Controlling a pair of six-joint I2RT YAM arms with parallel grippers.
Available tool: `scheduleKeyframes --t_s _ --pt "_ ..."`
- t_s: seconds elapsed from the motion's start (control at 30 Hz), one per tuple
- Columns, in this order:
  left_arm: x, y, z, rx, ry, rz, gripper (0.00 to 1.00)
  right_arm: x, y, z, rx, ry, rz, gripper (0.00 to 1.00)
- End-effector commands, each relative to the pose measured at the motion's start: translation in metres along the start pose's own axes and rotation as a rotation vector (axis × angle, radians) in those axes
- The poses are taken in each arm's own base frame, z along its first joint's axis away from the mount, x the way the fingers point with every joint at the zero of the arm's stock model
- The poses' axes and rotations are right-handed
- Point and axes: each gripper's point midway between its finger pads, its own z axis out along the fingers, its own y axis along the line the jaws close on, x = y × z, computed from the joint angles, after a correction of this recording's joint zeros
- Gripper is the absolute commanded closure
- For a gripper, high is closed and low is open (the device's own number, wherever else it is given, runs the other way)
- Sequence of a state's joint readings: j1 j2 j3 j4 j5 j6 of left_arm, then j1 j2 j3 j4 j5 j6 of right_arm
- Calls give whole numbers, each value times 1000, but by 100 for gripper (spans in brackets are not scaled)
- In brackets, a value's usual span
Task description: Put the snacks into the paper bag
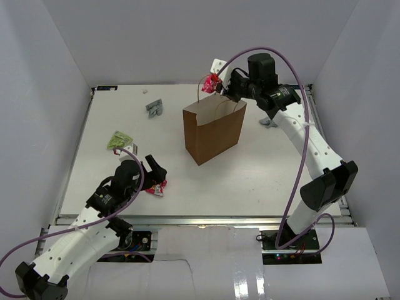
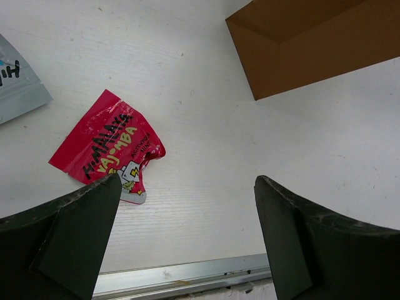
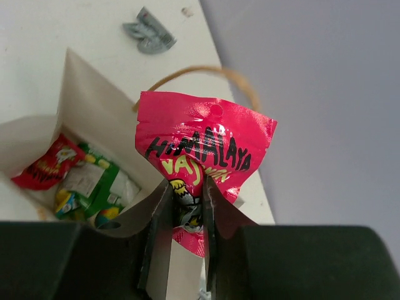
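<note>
Pink foil packet (image 3: 203, 140) is pinched by its lower edge between the closed right fingers (image 3: 182, 240). It hangs in the air just over the open mouth of the brown paper bag (image 3: 94, 112), near a loop handle (image 3: 206, 72). Gripping only one edge leaves most of the packet free, so it should drop cleanly when let go.

Down inside the bag lie a red packet (image 3: 47, 164) and a green packet (image 3: 94, 187), so part of the job looks done. The bag stands upright mid-table, its mouth facing up to take what is dropped in. Beyond it, a grey packet (image 1: 154, 107) lies on the white table (image 1: 262, 169).

The left fingers (image 2: 187, 231) are spread wide and empty, low over the table's near edge. A second red packet (image 2: 106, 147) lies flat just beside one finger, probably the next pick. A silvery packet (image 2: 19, 87) shows at that view's left edge. A green-yellow packet (image 1: 119, 140) lies farther out, near the table's left side.
</note>
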State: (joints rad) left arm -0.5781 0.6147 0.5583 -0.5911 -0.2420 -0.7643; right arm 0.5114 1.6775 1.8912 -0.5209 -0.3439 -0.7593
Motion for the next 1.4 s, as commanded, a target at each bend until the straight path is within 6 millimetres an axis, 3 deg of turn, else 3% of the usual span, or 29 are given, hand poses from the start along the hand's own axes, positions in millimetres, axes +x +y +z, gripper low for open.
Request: scheduleKeyframes --t_s 0.0,0.27,0.63,1.2,1.37 --pt "-3 -4 1 14 -7 -6 2 -16 11 -20 -34 -65 -61 91" --pt "-3 -4 1 15 -4 0 2 4 10 -19 -54 -31 -15 88" --pt "-4 -5 0 18 -7 -3 2 12 11 -15 -70 -18 -3 71" --pt "-2 -4 1 5 -3 -24 2 17 22 -16 -113 -22 1 60" --pt "1 7 4 -67 1 -86 2 2 13 -21 -98 -60 51 57"
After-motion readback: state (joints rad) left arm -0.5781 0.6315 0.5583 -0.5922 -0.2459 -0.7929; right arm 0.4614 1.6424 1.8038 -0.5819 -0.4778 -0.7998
